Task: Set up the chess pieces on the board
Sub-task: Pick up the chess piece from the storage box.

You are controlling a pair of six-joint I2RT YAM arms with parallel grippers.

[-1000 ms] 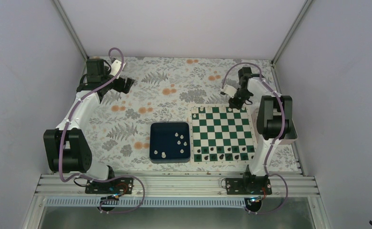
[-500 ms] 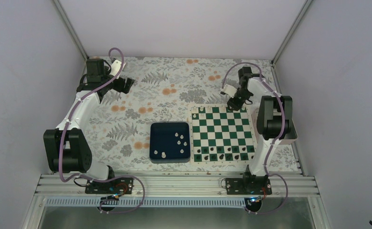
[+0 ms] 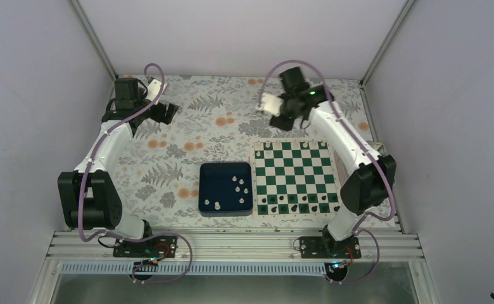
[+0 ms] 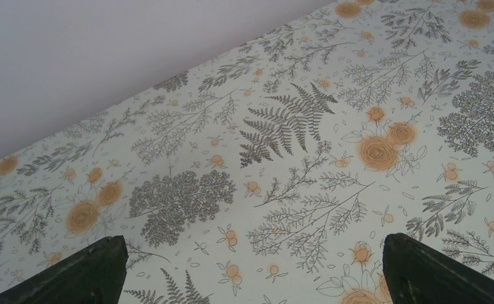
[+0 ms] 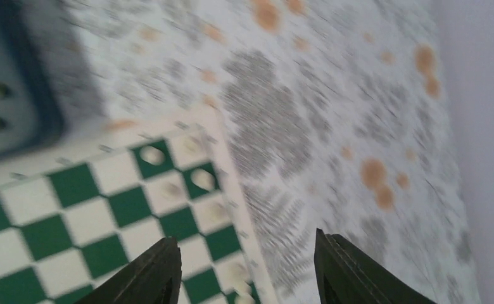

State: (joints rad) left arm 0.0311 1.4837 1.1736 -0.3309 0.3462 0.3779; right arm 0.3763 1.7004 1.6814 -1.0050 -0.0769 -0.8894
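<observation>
Pale walls [image 3: 232, 38] enclose a desk [image 3: 187, 133] covered in fern-and-flower cloth. The board [image 3: 295, 174] is laid at the right, just beside a blue tray [image 3: 209, 180] in which white chess pieces [image 3: 239, 183] are scattered. The left tool [image 4: 252, 238] is held open at the far left, and the right tool [image 5: 244, 237] is held open and empty near the board's far edge.

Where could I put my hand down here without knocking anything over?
The flowered cloth between the left arm and the blue tray is bare, as are the board's middle rows. Crowded: the board's near row of black pieces, and the tray, holding white pieces.
</observation>
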